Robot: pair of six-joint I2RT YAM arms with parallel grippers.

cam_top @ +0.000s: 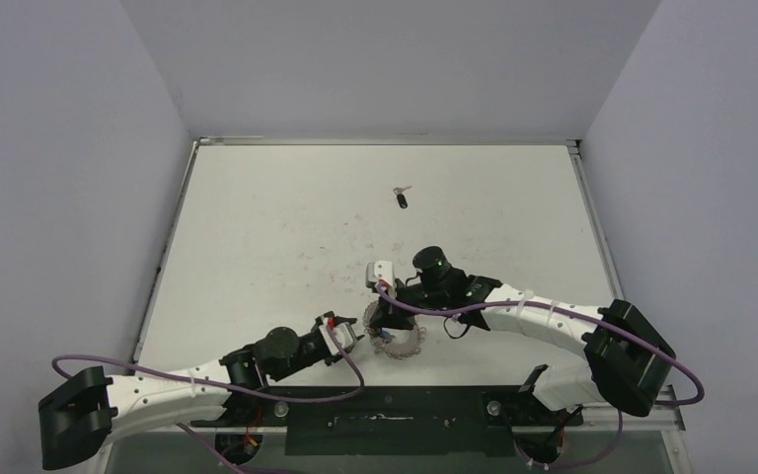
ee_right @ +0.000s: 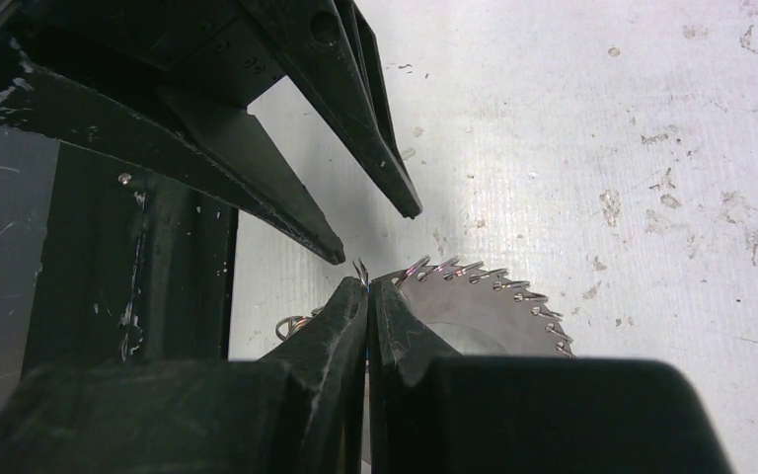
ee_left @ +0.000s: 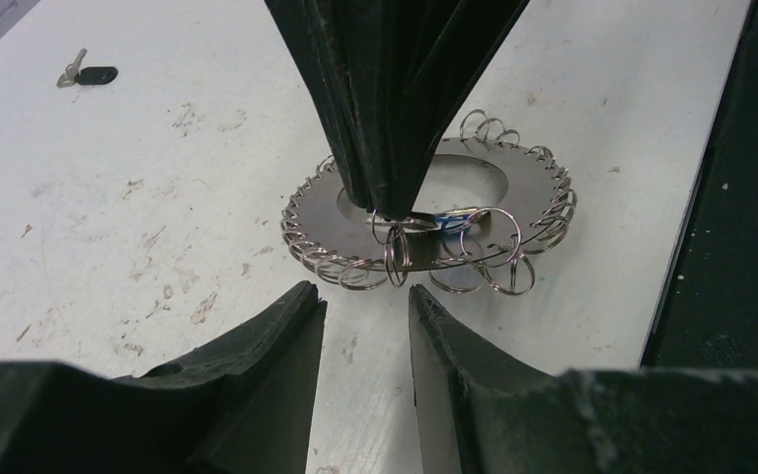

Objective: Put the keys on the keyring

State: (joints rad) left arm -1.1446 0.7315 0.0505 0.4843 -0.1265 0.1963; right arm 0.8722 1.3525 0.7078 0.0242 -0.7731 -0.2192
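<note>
The keyring (ee_left: 525, 174), a flat silvery disc with a hollow centre and wire loops round its rim, is held up above the near part of the table. My right gripper (ee_right: 367, 284) is shut on one small rim loop at the ring's near edge, coming down from above in the left wrist view (ee_left: 393, 209). A bit of blue shows just beside its tips. My left gripper (ee_left: 361, 291) stands open just short of the ring, with nothing between its fingers. One black-headed key (cam_top: 402, 199) lies alone far up the table (ee_left: 94, 75).
The white tabletop (cam_top: 276, 247) is scuffed with small marks. A black strip (ee_left: 730, 197) runs along the near table edge right beside the ring. Grey walls close in the table on three sides.
</note>
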